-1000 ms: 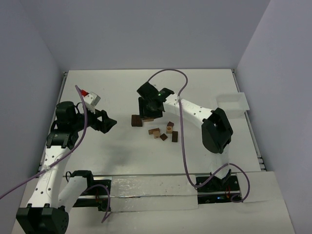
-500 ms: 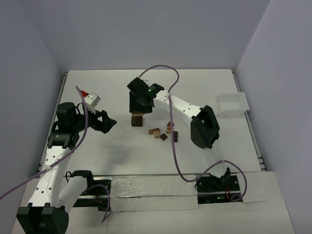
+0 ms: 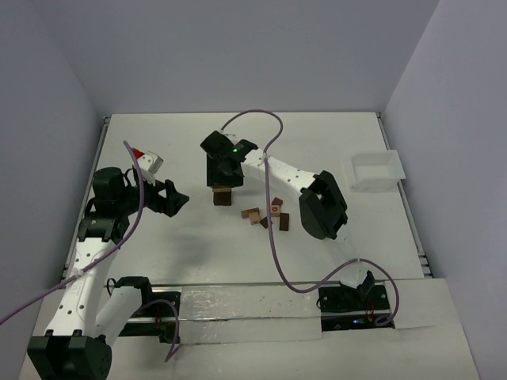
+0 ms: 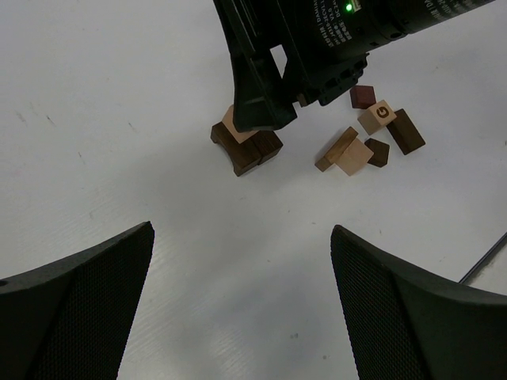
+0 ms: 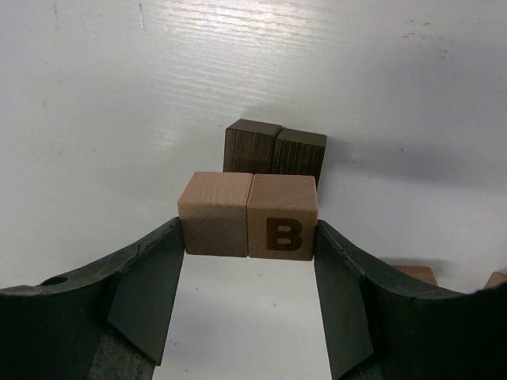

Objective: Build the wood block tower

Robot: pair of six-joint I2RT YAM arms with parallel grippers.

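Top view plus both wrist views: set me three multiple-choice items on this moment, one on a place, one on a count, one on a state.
1. Where on the table is the tray?
A. left edge
B. right edge
C. near edge, middle

2. How many tan blocks does the right pincer hold?
A. one
B. four
C. two

3. The left pincer is:
A. open and empty
B. shut on a block
C. shut on the tray

Key: 1 B, the top view shows it against the right edge. 2 C, the right wrist view shows two side by side, one marked B. 3 A, it gapes wide with nothing between.
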